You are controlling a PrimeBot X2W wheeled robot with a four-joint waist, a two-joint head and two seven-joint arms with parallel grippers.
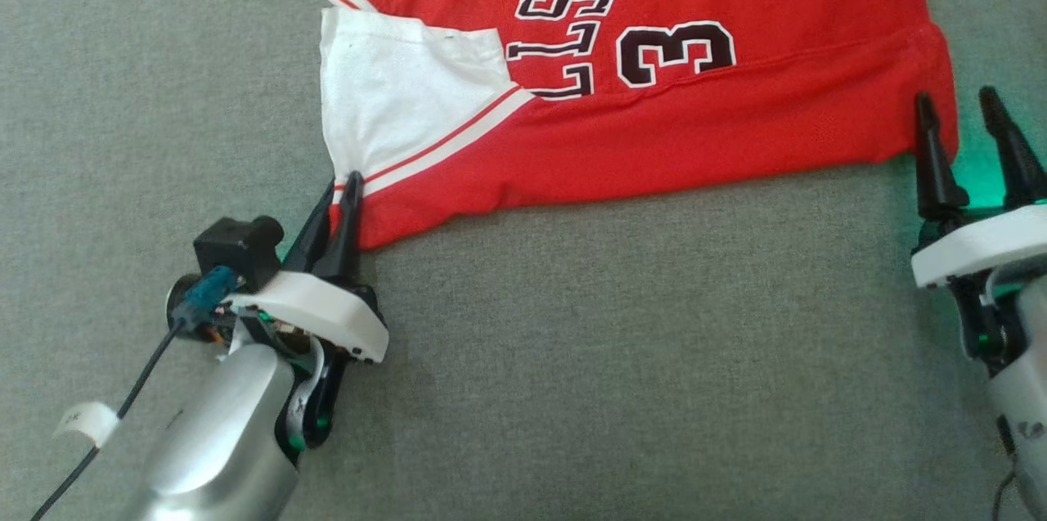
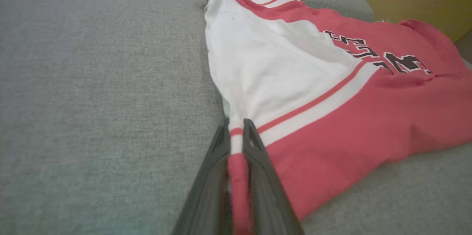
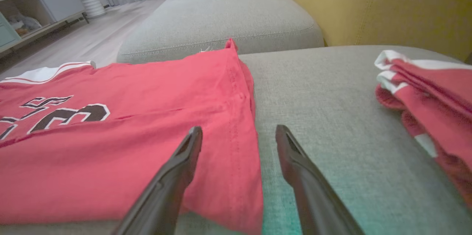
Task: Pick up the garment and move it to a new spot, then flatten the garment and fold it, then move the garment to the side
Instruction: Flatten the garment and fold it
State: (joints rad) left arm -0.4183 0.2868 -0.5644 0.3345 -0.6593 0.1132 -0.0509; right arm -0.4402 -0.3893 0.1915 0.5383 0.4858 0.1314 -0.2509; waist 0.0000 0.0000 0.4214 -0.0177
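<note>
Garment (image 1: pixel 695 132) corner in left gripper (image 1: pixel 343 187)

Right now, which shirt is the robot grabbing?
Look at the grey cushion. Spread flat on it lies a red shirt, its corner pinched by the left gripper. Unlike the bunched red pile nearby, it shows a black 3.

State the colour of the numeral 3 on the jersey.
The numeral 3 is black, outlined in white; the head view shows it best.
</note>
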